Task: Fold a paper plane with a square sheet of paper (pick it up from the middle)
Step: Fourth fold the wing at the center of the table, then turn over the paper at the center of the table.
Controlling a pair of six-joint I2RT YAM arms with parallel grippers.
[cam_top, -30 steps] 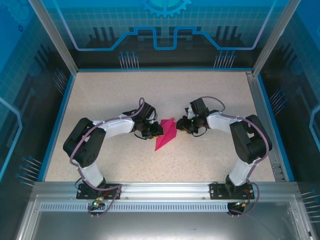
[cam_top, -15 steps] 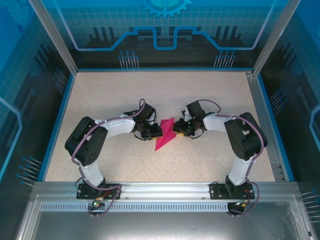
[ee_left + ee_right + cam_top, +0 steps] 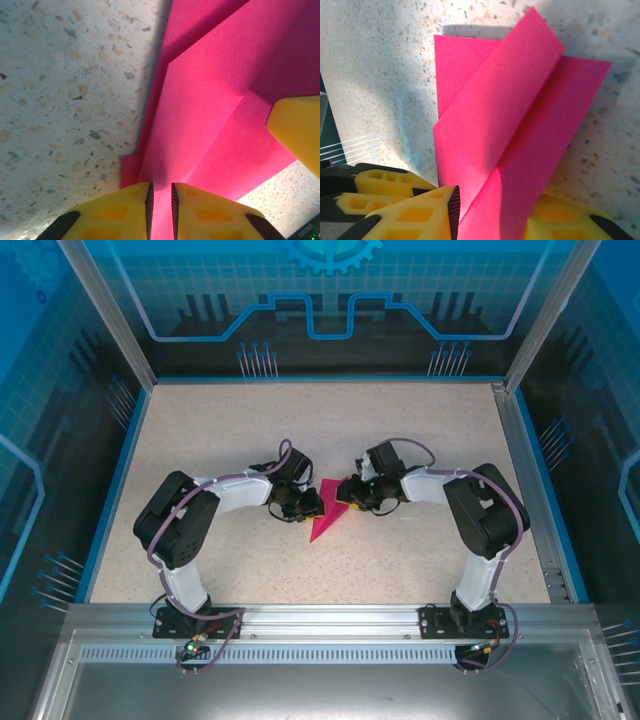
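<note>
Two tools meet at one thin, folded magenta-pink sheet of paper [image 3: 326,520] on the speckled beige tabletop [image 3: 420,430].

The left tool [image 3: 161,192] has its two yellow fingers almost pressed together, and the paper shows through the thin slit between them, not pinched. The right tool [image 3: 492,202] comes at the paper from the other side. Its yellow fingers stand partly apart with the paper between them, and I cannot tell if they squeeze it. The paper has sharp folds, and its pointed end points toward the arm bases. It sits near the middle of the tabletop, with a black arm on each side of it.
</note>
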